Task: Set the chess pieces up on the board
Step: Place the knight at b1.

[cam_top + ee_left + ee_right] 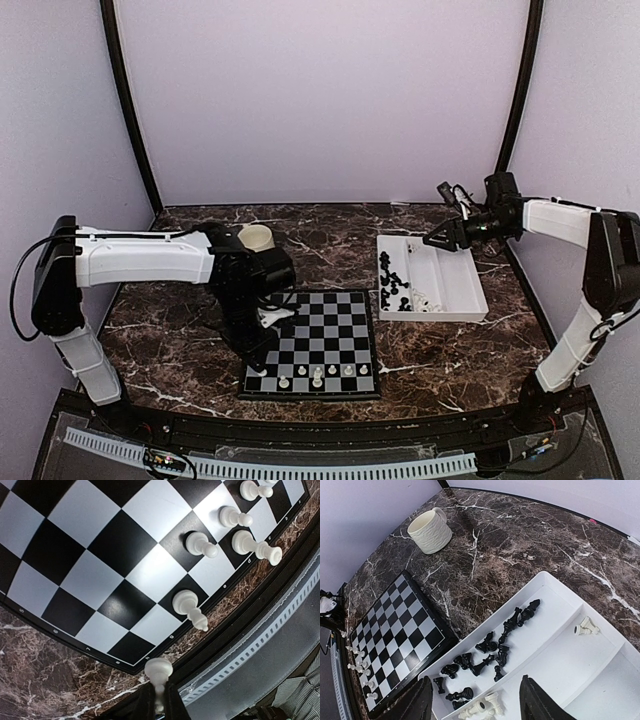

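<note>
The board (330,320) lies flat at the table's middle, with several white chess pieces (318,378) standing along its near rows. My left gripper (258,362) hangs over the board's near left corner, shut on a white piece (158,672). In the left wrist view that piece sits just outside the board (100,555) rim, and other white pieces (190,605) stand nearby. My right gripper (435,240) is open and empty above the white tray (460,285). Black pieces (490,650) lie loose in the tray, below the right gripper (476,680).
A cream mug (257,238) stands behind the left arm, beyond the board's far left corner. A few white pieces (482,707) lie in the tray's middle compartment. A dark raised rail runs along the table's near edge.
</note>
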